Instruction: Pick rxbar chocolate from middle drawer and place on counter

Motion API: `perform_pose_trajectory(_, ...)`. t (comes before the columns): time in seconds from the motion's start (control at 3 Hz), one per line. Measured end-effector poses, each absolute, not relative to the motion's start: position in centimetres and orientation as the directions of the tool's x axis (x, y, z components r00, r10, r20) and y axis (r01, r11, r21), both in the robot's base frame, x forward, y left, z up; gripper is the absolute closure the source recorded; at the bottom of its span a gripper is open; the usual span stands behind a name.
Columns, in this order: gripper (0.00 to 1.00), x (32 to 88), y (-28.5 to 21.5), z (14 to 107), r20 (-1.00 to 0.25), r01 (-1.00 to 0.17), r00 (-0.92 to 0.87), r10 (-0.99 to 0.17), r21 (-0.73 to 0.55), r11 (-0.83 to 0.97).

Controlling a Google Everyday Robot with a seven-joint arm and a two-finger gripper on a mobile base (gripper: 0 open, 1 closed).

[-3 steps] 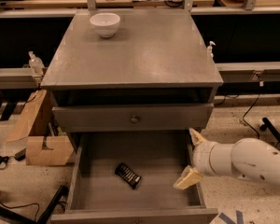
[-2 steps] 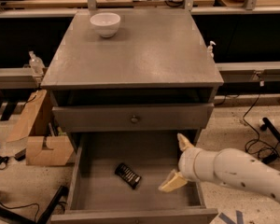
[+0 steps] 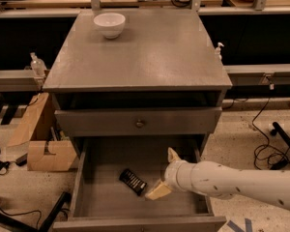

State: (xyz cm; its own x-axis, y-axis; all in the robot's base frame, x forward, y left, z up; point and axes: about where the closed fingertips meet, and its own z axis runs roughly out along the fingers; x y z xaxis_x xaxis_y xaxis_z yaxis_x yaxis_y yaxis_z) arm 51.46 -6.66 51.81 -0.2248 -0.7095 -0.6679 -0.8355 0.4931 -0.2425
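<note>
The rxbar chocolate [image 3: 133, 181] is a small flat black bar lying slantwise on the floor of the open middle drawer [image 3: 106, 197]. My gripper [image 3: 165, 174] reaches in from the right on a white arm. Its two pale fingers [image 3: 158, 190] are spread open, just right of the bar, with the lower finger close to the bar's right end. It holds nothing. The grey counter [image 3: 154, 52] tops the cabinet above.
A white bowl [image 3: 109, 24] stands at the counter's back left. A shut drawer front with a round knob [image 3: 139, 123] is above the open drawer. A cardboard box [image 3: 41, 144] sits on the floor at left. Cables [image 3: 266, 149] lie at right.
My arm has moved left and down into the drawer, bringing the open gripper from the drawer's right side to just beside the bar. The bar has not moved.
</note>
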Motion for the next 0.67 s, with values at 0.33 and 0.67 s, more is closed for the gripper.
perform_pose_trajectory(0.33,0.0,52.94,-3.87,46.73,-0.67,-0.837,-0.292,-0.683,-0.166,0.521)
perform_pose_trajectory(0.67,0.0,52.94,-3.87,46.73,-0.67,-0.837,-0.292,-0.683,-0.166,0.521)
